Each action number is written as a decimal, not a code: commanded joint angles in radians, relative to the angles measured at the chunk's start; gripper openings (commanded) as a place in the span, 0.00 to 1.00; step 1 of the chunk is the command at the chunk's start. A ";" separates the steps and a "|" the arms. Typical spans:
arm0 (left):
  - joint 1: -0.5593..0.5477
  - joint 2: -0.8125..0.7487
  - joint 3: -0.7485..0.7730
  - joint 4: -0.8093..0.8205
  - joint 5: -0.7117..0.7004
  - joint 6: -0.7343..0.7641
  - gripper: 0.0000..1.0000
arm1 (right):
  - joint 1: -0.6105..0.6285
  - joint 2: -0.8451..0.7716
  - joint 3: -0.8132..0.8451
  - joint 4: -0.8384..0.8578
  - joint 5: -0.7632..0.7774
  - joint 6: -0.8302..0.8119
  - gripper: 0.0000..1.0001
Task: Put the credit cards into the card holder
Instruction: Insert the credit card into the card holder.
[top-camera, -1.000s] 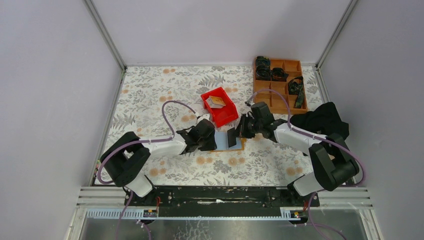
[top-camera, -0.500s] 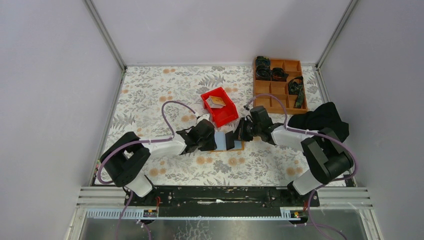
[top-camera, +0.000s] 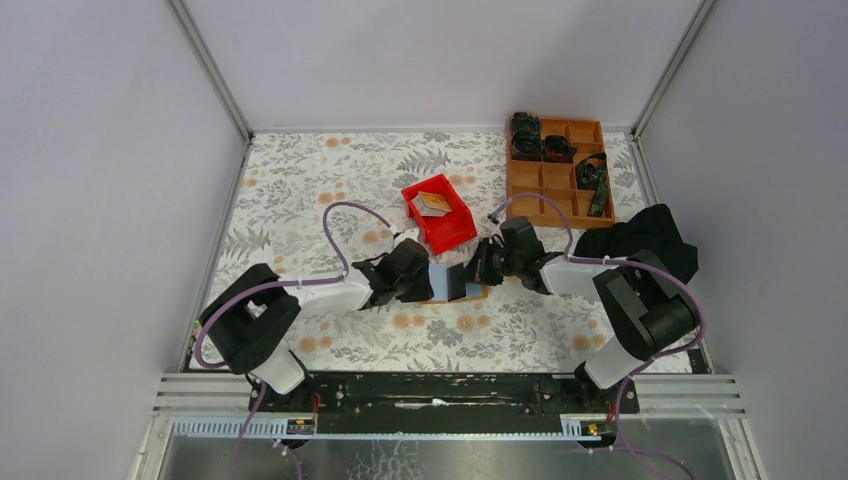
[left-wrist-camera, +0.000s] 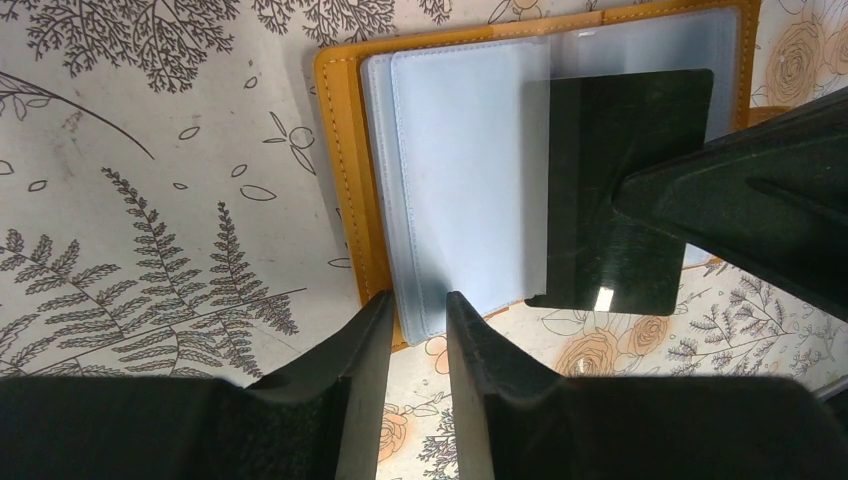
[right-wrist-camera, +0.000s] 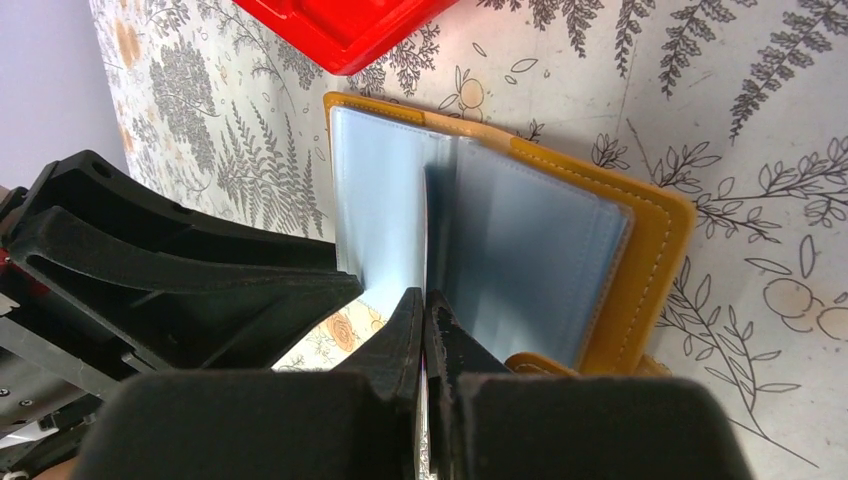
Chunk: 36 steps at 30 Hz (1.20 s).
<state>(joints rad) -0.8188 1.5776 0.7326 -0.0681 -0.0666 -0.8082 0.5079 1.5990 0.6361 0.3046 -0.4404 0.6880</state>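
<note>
Right gripper (right-wrist-camera: 425, 300): fingers pressed together on a dark credit card (left-wrist-camera: 620, 180). The card is edge-on in the right wrist view and face-on from the left wrist, partly under a clear sleeve. Left gripper (left-wrist-camera: 417, 300): fingers narrowly apart astride the card holder (left-wrist-camera: 345, 180); whether they grip it cannot be told. The holder lies open, tan-orange, between the grippers, near the red bin (top-camera: 455, 230).

You have the card holder (top-camera: 441, 282) lying open at mid-table (top-camera: 300, 200). The left gripper (top-camera: 425, 280) is at its left edge. The right gripper (top-camera: 470, 275) is at its right, with a card (top-camera: 457, 283) on edge over the holder. The bin (top-camera: 440, 215) sits just behind. The compartment tray (top-camera: 555, 170) lies far right, with a cloth (top-camera: 640, 240) near it.
</note>
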 joint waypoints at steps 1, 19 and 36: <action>-0.008 0.021 -0.043 -0.059 -0.004 0.031 0.34 | -0.003 0.022 -0.019 0.092 -0.027 0.025 0.00; -0.008 0.025 -0.069 -0.102 -0.019 0.040 0.33 | -0.003 0.101 -0.094 0.242 -0.009 0.053 0.00; -0.009 0.002 -0.080 -0.115 -0.027 0.030 0.33 | -0.004 0.093 -0.079 0.206 0.082 -0.009 0.00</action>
<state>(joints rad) -0.8188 1.5639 0.7040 -0.0383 -0.0673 -0.8005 0.5014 1.6718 0.5503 0.5587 -0.4576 0.7376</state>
